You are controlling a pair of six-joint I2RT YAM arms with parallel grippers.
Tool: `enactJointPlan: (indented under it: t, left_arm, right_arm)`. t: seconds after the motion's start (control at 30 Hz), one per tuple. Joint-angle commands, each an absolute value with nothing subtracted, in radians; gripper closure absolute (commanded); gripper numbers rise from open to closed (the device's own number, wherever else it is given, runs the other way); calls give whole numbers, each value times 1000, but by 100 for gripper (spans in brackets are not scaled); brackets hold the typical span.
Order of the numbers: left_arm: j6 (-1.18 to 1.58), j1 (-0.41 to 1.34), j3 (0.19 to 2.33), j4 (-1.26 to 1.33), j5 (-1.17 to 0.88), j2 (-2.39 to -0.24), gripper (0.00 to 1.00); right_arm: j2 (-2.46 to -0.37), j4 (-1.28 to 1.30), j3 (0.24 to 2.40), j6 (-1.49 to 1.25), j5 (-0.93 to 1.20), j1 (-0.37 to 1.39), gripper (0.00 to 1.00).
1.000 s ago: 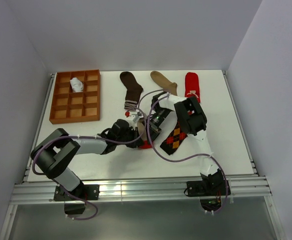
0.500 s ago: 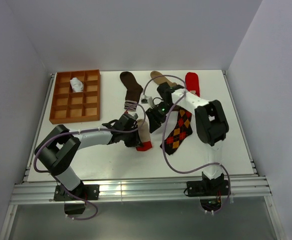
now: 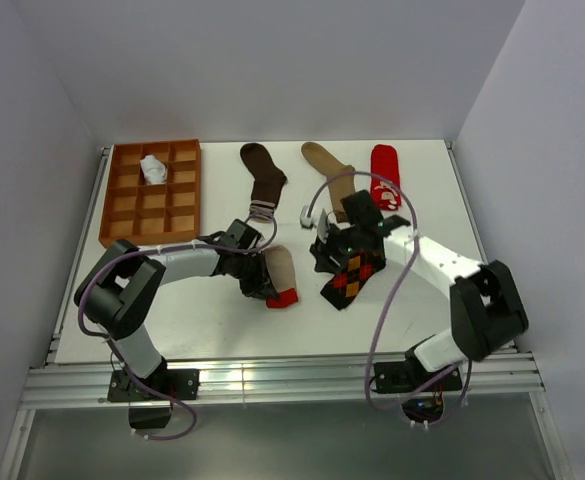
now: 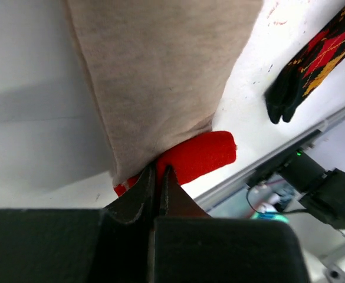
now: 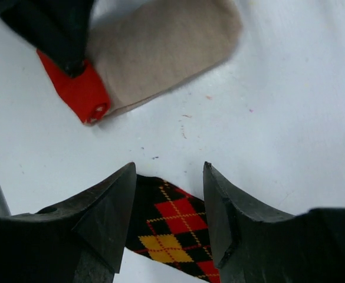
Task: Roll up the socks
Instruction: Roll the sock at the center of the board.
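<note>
The beige red-toed sock [image 3: 278,268] lies at the table's middle, and my left gripper [image 3: 263,287] is shut on its red toe [image 4: 199,156]. In the left wrist view the beige cloth [image 4: 160,76] stretches away from my jaws. The black-orange argyle sock [image 3: 353,276] lies just to the right. My right gripper [image 5: 168,167] hovers open over its near end [image 5: 172,230], with nothing between its fingers. At the back lie the dark brown sock [image 3: 263,178], the tan sock [image 3: 327,163] and the red sock [image 3: 385,172]. A rolled white sock [image 3: 153,169] sits in the tray.
The orange-brown gridded tray [image 3: 137,225] stands at the back left. Grey walls close in the table on three sides, and a metal rail [image 3: 272,380] runs along the near edge. My right arm's cable loops over the tan sock.
My right gripper has opened and swung right, from the beige sock to over the argyle sock. My left gripper has stayed shut on the red toe and moved slightly left.
</note>
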State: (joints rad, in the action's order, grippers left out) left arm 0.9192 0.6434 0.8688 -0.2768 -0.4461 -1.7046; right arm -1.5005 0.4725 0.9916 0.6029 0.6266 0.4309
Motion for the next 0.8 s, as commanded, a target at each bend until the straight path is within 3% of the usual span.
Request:
enactJointPlan:
  t: [0.0, 0.17, 0.4, 0.77]
  left_arm:
    - [884, 608, 871, -374, -463, -1761, 100]
    - [854, 588, 899, -403, -456, -1805, 100]
    - [844, 566, 916, -413, -462, -1839, 100]
    - [824, 558, 922, -408, -479, -1861, 100]
  right_arm:
    - [-1359, 273, 846, 713, 507, 549, 43]
    - [-1235, 72, 668, 750, 358, 767, 41]
    - [-1241, -55, 589, 830, 224, 984, 38]
    - [-1384, -175, 565, 887, 101, 1078, 40]
